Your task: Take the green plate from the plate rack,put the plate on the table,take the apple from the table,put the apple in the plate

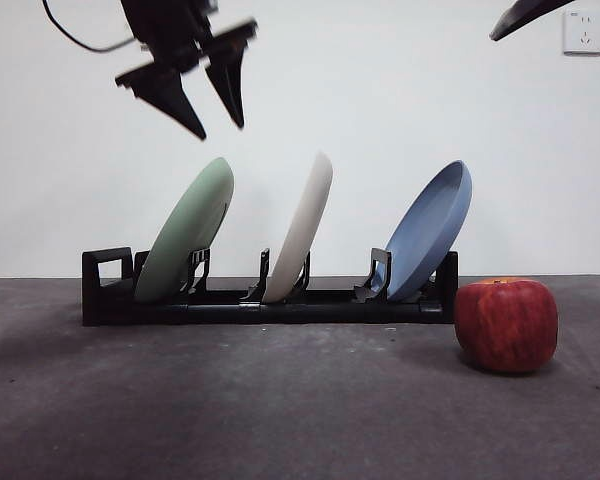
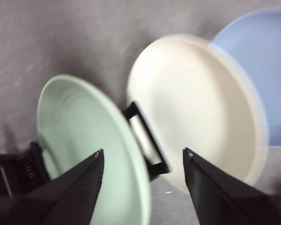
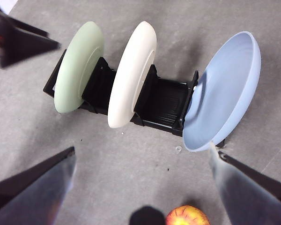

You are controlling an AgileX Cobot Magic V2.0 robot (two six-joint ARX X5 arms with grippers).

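The green plate (image 1: pixel 185 243) stands tilted in the left slot of the black plate rack (image 1: pixel 265 305); it also shows in the left wrist view (image 2: pixel 84 140) and the right wrist view (image 3: pixel 78 67). My left gripper (image 1: pixel 220 128) hangs open just above the green plate's top rim, not touching it. The red apple (image 1: pixel 506 325) sits on the table (image 1: pixel 280 400) to the right of the rack, and shows in the right wrist view (image 3: pixel 187 216). My right gripper (image 3: pixel 143 157) is open, high above the table near the apple; only its tip (image 1: pixel 525 15) shows in the front view.
A cream-white plate (image 1: pixel 302 230) stands in the rack's middle slot and a blue plate (image 1: pixel 432 230) in the right one. A wall socket (image 1: pixel 583 30) is on the white wall behind. Bare table lies in front of the rack.
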